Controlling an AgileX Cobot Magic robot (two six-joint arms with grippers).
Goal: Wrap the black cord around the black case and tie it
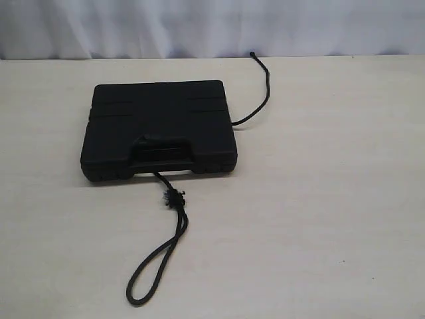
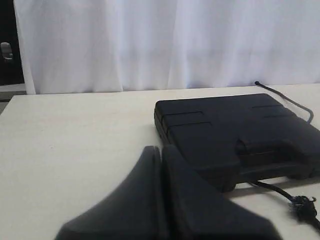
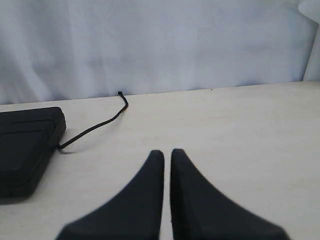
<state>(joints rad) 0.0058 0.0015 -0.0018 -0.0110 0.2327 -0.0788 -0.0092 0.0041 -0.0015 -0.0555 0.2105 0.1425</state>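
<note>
The black case [image 1: 159, 129] lies flat on the pale table, handle side toward the front. The black cord [image 1: 174, 229] runs under it: a frayed knot and a long loop trail out at the front, and a thin tail [image 1: 261, 93] curves out at the case's right toward the curtain. Neither gripper shows in the exterior view. In the left wrist view my left gripper [image 2: 161, 150] is shut on nothing, short of the case [image 2: 235, 132], with the knot [image 2: 301, 204] off to one side. My right gripper [image 3: 166, 153] is shut and empty, apart from the case's corner [image 3: 25, 145] and the cord tail [image 3: 97, 125].
A white curtain [image 1: 212, 26] hangs behind the table's back edge. Bare tabletop [image 1: 332, 199] spreads to the right of the case and in front of it. A dark gap [image 2: 7, 45] shows beside the curtain in the left wrist view.
</note>
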